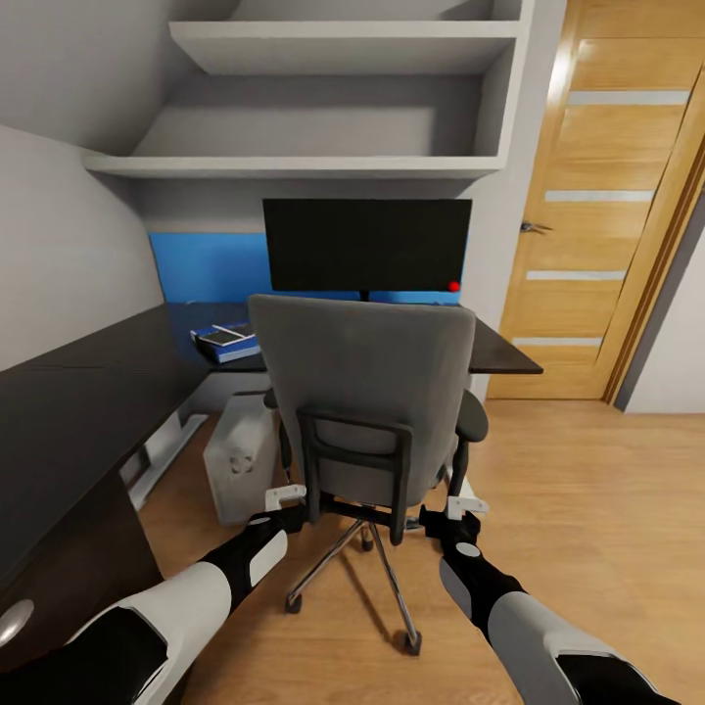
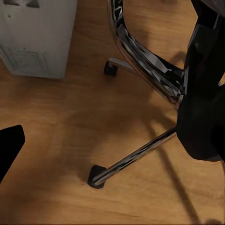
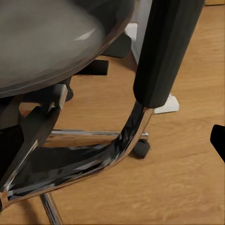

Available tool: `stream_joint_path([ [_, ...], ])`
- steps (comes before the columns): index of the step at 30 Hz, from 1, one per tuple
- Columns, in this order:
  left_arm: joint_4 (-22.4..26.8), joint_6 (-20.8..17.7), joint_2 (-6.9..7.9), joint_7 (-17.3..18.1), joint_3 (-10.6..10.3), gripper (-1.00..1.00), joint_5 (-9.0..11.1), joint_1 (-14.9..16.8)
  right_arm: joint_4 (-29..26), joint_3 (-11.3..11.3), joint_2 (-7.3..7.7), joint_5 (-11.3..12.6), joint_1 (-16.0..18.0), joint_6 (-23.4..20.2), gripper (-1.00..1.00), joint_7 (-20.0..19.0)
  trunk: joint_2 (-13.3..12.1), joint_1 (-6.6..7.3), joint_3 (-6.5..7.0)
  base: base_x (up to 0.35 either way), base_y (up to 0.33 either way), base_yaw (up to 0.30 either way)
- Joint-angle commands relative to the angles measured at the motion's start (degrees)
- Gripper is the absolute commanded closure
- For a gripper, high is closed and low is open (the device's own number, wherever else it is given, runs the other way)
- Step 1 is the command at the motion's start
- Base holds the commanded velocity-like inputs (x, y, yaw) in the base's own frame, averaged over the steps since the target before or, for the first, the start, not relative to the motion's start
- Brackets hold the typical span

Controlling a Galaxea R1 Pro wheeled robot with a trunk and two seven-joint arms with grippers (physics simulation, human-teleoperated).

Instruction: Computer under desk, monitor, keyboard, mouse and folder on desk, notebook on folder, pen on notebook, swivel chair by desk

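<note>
Chair (image 1: pixel 362 377) sits dead centre facing the tabletop (image 1: pixel 88 382), its back hiding the monitor (image 1: pixel 366 245) stand and whatever lies behind. Folder (image 1: pixel 230 345) stack at 10 o'clock, details blurry. Computer (image 1: pixel 240 455) beneath, half hidden. Left tool (image 1: pixel 284 497) and right tool (image 1: pixel 460 509) flank the seat; I can't tell their jaw state.

We see a grey swivel chair (image 1: pixel 364 392) with chrome legs, a glossy black desk (image 1: pixel 88 392) with a blue panel, a black monitor (image 1: pixel 366 245), and a silver-grey computer (image 1: pixel 240 455).
</note>
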State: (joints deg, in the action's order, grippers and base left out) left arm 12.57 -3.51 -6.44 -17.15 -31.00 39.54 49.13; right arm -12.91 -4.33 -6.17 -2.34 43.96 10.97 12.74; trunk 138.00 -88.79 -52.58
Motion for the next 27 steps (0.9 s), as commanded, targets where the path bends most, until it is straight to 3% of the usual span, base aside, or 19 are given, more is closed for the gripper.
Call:
stream_joint_path([
  [1, 0.2, -0.3, 0.02, -0.3, -0.6, -1.00, 0.4, 0.0, 0.0, -0.1, -0.07, -0.5, 0.1, 0.2, -1.00, -0.2, 0.0, -0.02, -0.05, 0.316, 0.000, 0.000],
  [15, 0.2, -0.2, 0.03, -0.3, -0.5, -1.00, 0.4, 0.0, -0.1, -0.1, -0.07, -0.5, 0.1, 0.2, -1.00, -0.2, 0.0, -0.02, -0.05, 0.074, 0.000, 0.000],
  [27, 0.2, -0.2, 0.03, -0.3, -0.6, -1.00, 0.4, 0.1, -0.1, -0.1, -0.07, -0.5, 0.1, 0.2, -1.00, -0.1, 0.0, -0.02, -0.05, -0.273, 0.000, 0.000],
])
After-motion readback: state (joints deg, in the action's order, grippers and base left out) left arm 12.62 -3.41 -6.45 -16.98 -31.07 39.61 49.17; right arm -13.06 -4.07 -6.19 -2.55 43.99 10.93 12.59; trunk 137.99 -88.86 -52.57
